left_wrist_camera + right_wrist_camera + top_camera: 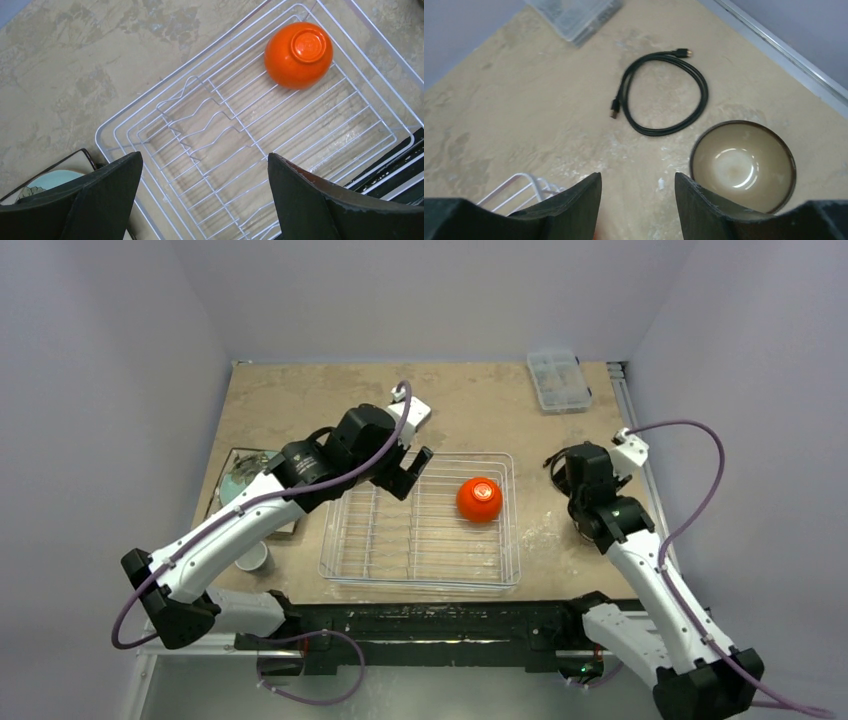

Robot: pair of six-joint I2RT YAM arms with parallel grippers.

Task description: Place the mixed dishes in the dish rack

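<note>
The dish rack [420, 540] lies mid-table, with an orange bowl [479, 498] upside down in its far right part. My left gripper [412, 472] hangs open and empty above the rack's far left side. In the left wrist view, the gripper [205, 156] is over the divider prongs of the rack [225, 130], and the orange bowl [298, 54] lies ahead. My right gripper [638, 176] is open and empty above bare table. The dark brown bowl [743, 166] stands upright just to its right. A pale-teal plate [243, 480] rests on the square plate [82, 155] left of the rack. A small grey cup [252, 556] stands nearer.
A black coiled cable [664, 95] lies ahead of the right gripper. A clear compartment box [558, 380] sits at the far right. The rack's far right corner [521, 187] shows left of the right fingers. A metal rail [774, 50] edges the table's right side.
</note>
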